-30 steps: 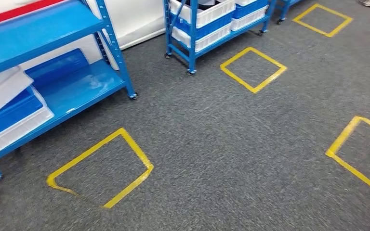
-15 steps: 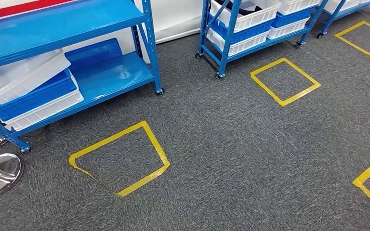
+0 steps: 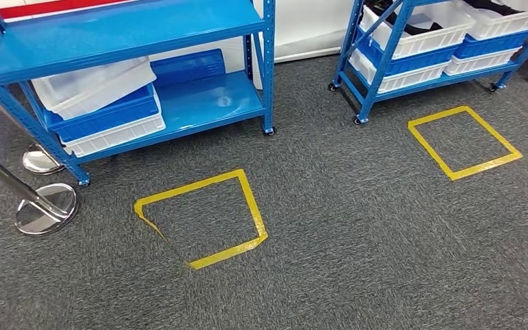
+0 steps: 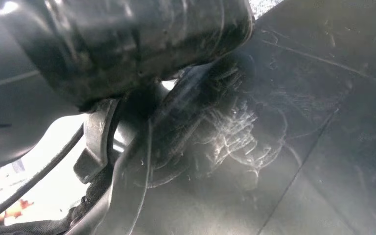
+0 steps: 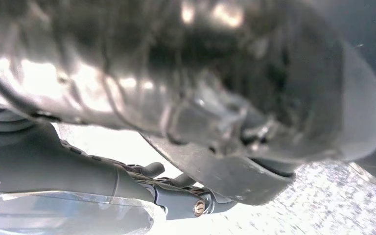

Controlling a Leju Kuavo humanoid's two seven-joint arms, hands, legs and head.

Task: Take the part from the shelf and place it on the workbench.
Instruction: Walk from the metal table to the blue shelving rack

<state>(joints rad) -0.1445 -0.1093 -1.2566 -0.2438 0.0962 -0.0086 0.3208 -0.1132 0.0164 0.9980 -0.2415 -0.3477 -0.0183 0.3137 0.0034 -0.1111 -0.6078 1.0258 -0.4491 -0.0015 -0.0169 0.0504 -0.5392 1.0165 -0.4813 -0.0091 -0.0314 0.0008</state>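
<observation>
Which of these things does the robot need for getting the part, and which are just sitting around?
For the job:
- left blue shelf with stacked bins
- right blue shelf with white and blue bins

Just there:
- yellow tape squares on the carpet
- silver post bases

The part itself can't be made out.

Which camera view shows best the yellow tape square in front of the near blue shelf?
The head view: the yellow tape square lies whole on the grey carpet before the blue shelf. Both wrist views are close, dark and blurred, so I cannot make the square out there.

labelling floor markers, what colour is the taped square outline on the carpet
Yellow taped square outline on grey carpet, clearest in the head view.
</observation>
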